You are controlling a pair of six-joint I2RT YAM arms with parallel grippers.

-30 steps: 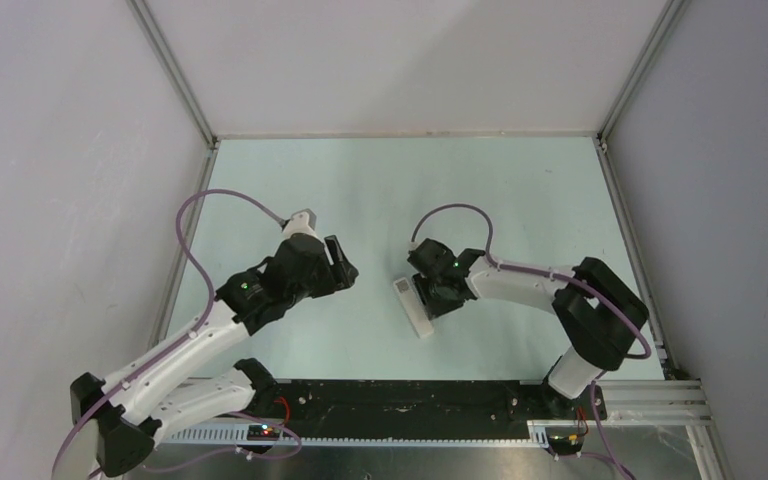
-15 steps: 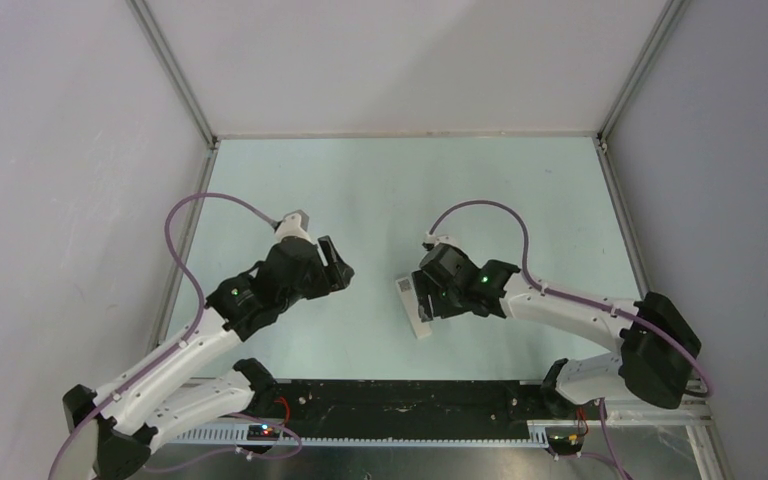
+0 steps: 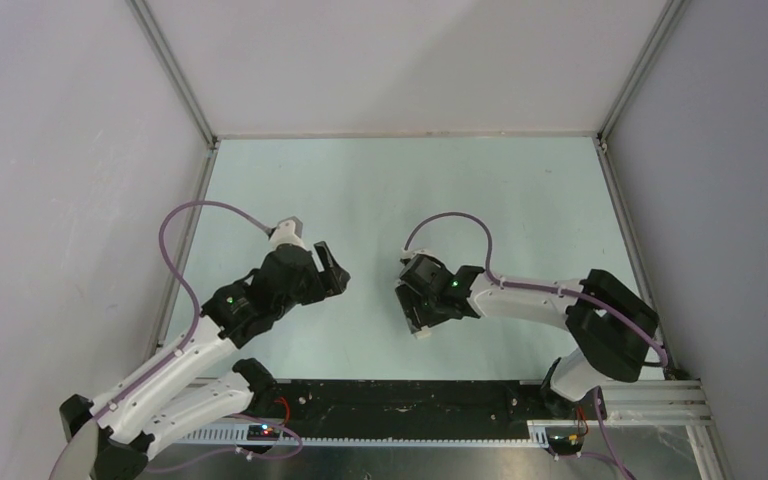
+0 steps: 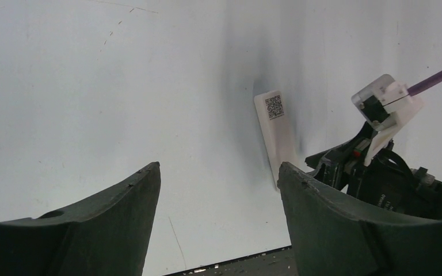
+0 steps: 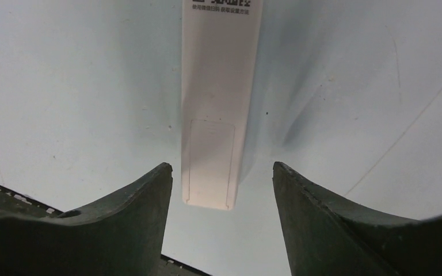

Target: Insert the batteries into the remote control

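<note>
The remote control (image 3: 406,303) lies on the pale desk (image 3: 360,190) near its front middle, much where it was a second ago. It is back-side up: the right wrist view shows a printed label and the outline of a cover panel on it (image 5: 218,103). What has changed is the right arm. Its elbow, swung far out to the right half a second ago, has folded back in, and the right tool (image 3: 422,302) now covers more of the remote than it did a second ago. Its fingers (image 5: 132,213) stand apart on either side of the remote's end, with a gap of bare desk on each side and no contact visible (image 5: 221,168). The left tool (image 3: 332,272) has drifted slightly down and left across the three top views and sits well apart from the remote. Its fingers (image 4: 109,213) are spread with nothing between them (image 4: 218,169), and the remote (image 4: 277,135) appears beyond them.
</note>
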